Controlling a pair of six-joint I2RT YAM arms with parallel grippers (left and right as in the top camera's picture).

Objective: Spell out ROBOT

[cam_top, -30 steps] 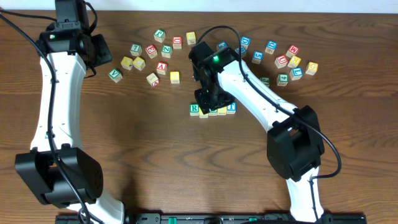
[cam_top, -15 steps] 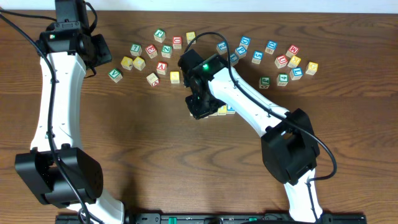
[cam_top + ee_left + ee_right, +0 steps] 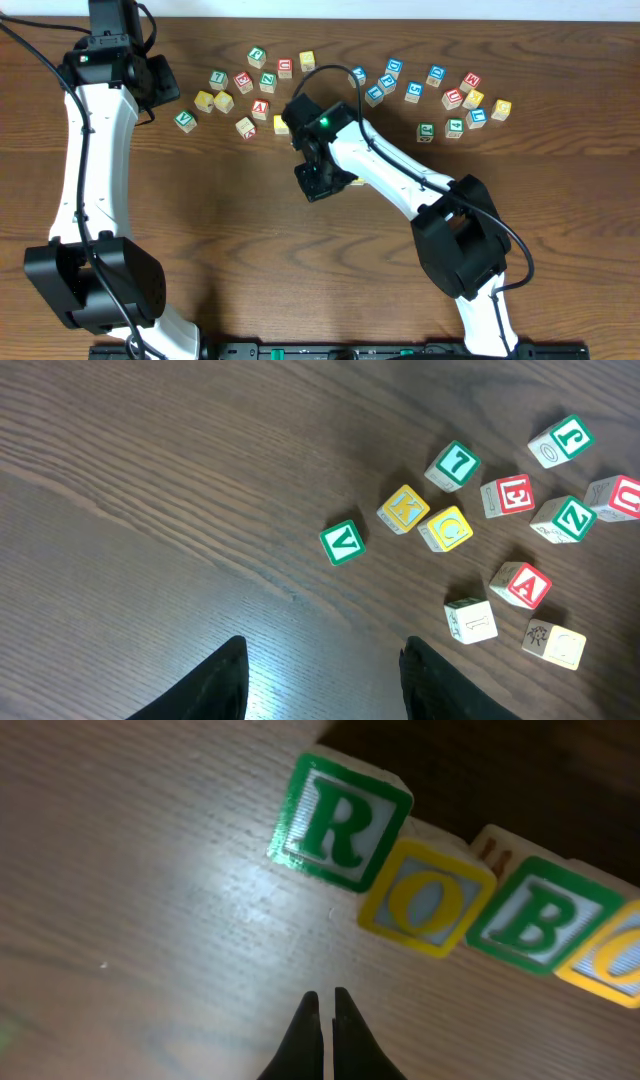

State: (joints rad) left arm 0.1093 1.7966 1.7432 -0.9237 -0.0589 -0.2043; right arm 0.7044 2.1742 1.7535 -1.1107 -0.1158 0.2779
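In the right wrist view a row of cubes lies on the table: a green R (image 3: 340,820), a yellow O (image 3: 428,908), a green B (image 3: 545,925) and a second yellow O (image 3: 615,960) cut off by the right edge. They touch side to side in a slightly slanted line. My right gripper (image 3: 327,998) is shut and empty, just in front of the R and first O, clear of them. From overhead the right wrist (image 3: 318,178) hides most of the row. My left gripper (image 3: 322,660) stands open over bare wood at the far left (image 3: 160,85), holding nothing.
Loose cubes lie near the left gripper: a green V (image 3: 342,542), a yellow K (image 3: 403,509), a red A (image 3: 520,584) and a green Z (image 3: 562,518). Overhead, one cluster sits at back centre-left (image 3: 245,85), another at back right (image 3: 450,95).
My right gripper has shut and slid left, from over the middle of the row to its left end. The left arm has not moved.
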